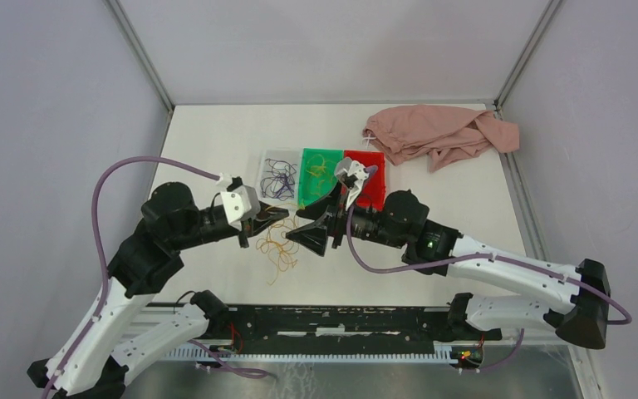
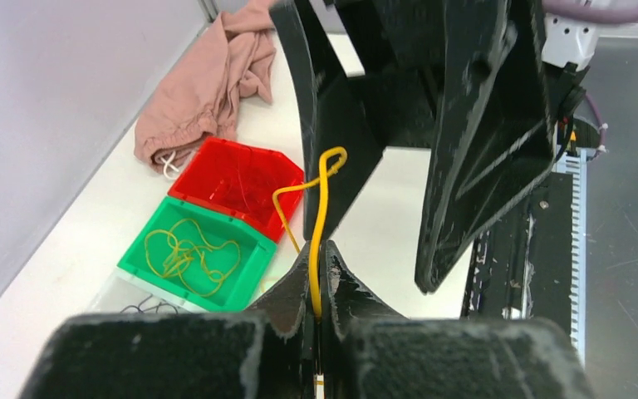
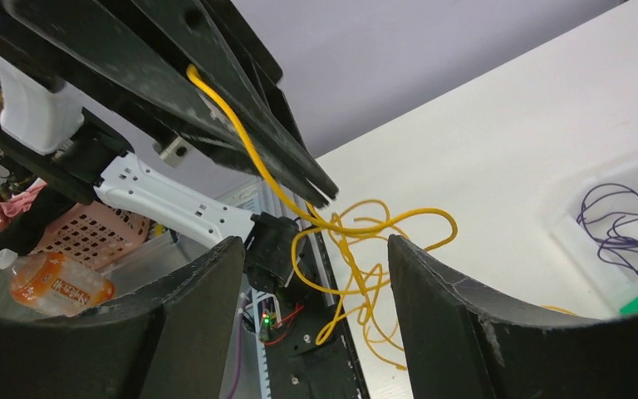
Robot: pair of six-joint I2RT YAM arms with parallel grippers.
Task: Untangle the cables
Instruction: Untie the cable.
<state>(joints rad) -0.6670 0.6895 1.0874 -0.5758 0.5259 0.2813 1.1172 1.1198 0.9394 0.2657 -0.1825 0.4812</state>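
- Pinching a yellow cable [image 2: 321, 208], the left claw [image 2: 317, 259] has its fingers pressed together on the strand, above the desk [image 1: 216, 141].
- Right claw [image 3: 316, 249] stands spread just beside it, with nothing between its fingers.
- Loose yellow tangle [image 1: 277, 248] hangs in the air from the left claw.
- Purple cables [image 1: 280, 178] sit in a clear bin [image 1: 267, 155], and more yellow strands [image 2: 189, 253] in the green bin [image 2: 142, 231].

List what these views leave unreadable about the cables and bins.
Top view: the right arm hides part of the red bin.
Left wrist view: the yellow cable vanishes downward between the left fingers.
Right wrist view: the clear bin of purple cables is cut by the frame edge.
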